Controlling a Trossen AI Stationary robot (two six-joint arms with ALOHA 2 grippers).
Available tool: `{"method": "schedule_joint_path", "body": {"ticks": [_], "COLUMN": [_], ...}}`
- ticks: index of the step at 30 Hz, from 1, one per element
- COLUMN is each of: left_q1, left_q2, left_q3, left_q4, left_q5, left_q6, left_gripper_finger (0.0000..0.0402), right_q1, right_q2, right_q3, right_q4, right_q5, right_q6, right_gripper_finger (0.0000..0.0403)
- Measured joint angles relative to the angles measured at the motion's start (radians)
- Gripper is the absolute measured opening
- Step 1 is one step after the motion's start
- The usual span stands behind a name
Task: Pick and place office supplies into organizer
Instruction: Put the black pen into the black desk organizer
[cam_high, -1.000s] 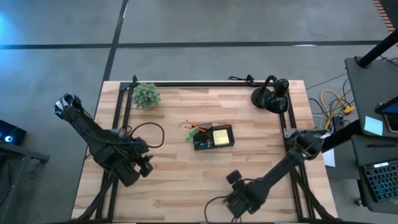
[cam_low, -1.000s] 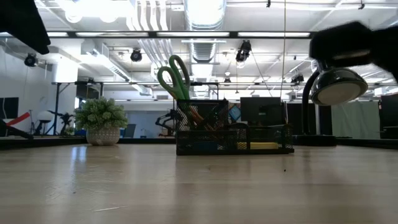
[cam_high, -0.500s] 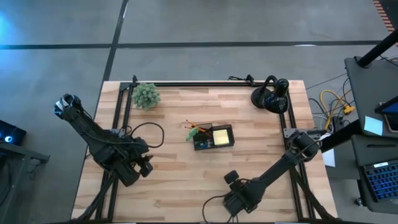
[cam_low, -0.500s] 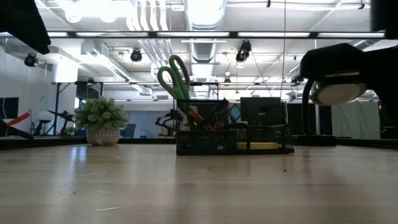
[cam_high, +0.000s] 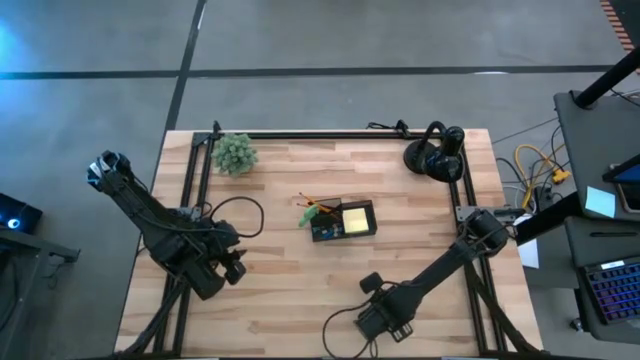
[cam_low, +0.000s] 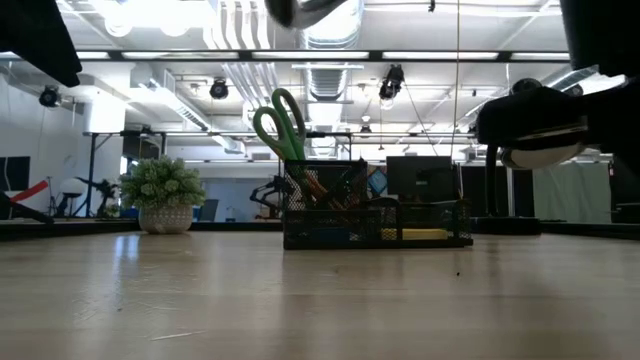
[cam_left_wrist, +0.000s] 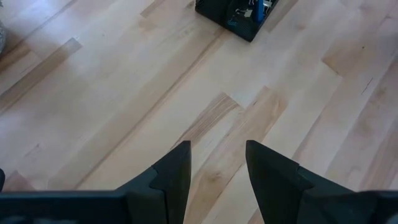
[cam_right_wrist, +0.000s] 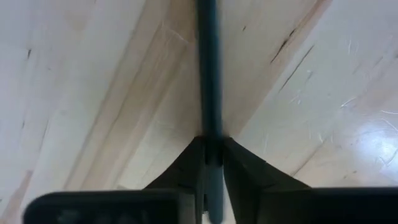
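Observation:
The black mesh organizer (cam_high: 372, 206) stands mid-table; in it are a yellow sticky pad (cam_high: 355, 220), orange pencils (cam_high: 318, 208) and green-handled scissors (cam_low: 280, 125) standing upright. Near the table's front edge, right of centre, my right gripper (cam_high: 375, 322) points down and is shut on a thin dark pen (cam_right_wrist: 208, 62). My left gripper (cam_left_wrist: 217, 149) hangs open above bare wood at the table's left, with the organizer (cam_left_wrist: 239, 15) farther off in its wrist view. My right gripper pinches the pen's shaft (cam_right_wrist: 209, 127) between its two fingers (cam_right_wrist: 189, 168), coming from above and pointing down. The fingers lie across the pen, which runs on past them on both sides. I cannot tell whether the pen rests on the wood or is lifted.
A small green potted plant (cam_high: 235, 153) sits at the far left corner and a black desk lamp (cam_high: 435, 155) at the far right. A black frame rail (cam_high: 300, 134) runs along the far edge. Bare wood lies between both grippers and the organizer.
My right gripper has sunk and shifted slightly toward the table's left edge, staying near the front edge. In the low view its dark bulk has come lower on the right.

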Motion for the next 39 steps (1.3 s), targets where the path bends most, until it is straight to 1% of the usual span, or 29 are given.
{"method": "schedule_joint_path", "body": {"ticks": [4, 8, 10, 13, 15, 17, 22, 26, 30, 34, 39], "left_q1": [0.0, 0.0, 0.0, 0.0, 0.0, 0.0, 0.0, 0.0, 0.0, 0.0, 0.0], "left_q2": [0.0, 0.0, 0.0, 0.0, 0.0, 0.0, 0.0, 0.0, -0.004, -0.009, -0.014], "left_q3": [0.0, 0.0, 0.0, 0.0, 0.0, 0.0, 0.0, 0.001, 0.024, 0.035, 0.035], "left_q4": [0.0, 0.0, 0.0, 0.0, 0.0, 0.0, 0.002, 0.03, 0.048, 0.048, 0.054], "left_q5": [0.0, 0.0, 0.0, 0.0, 0.0, 0.001, 0.001, 0.002, 0.002, 0.002, 0.0], "left_q6": [0.0, 0.0, 0.0, 0.001, 0.001, 0.001, -0.002, -0.016, -0.031, -0.032, -0.032], "left_gripper_finger": [0.0139, 0.0139, 0.0139, 0.0139, 0.0139, 0.0139, 0.0139, 0.0139, 0.0139, 0.0139, 0.0139], "right_q1": [-0.005, -0.004, 0.0, 0.013, 0.023, 0.039, 0.063, 0.047, -0.005, -0.098, -0.234], "right_q2": [0.0, -0.007, -0.017, -0.026, -0.038, -0.046, -0.048, -0.048, -0.049, -0.059, -0.063], "right_q3": [0.0, -0.001, 0.003, 0.024, 0.059, 0.093, 0.166, 0.201, 0.213, 0.218, 0.255], "right_q4": [-0.002, -0.016, -0.033, -0.158, -0.241, -0.36, -0.499, -0.581, -0.647, -0.644, -0.642], "right_q5": [-0.002, 0.006, 0.029, 0.118, 0.199, 0.29, 0.509, 0.619, 0.752, 0.794, 1.001], "right_q6": [-0.001, 0.017, 0.045, 0.055, 0.048, 0.022, -0.097, -0.189, -0.28, -0.387, -0.476], "right_gripper_finger": [0.0024, 0.0018, 0.0017, 0.0015, 0.0015, 0.0014, 0.0014, 0.0014, 0.0014, 0.0016, 0.0018]}}
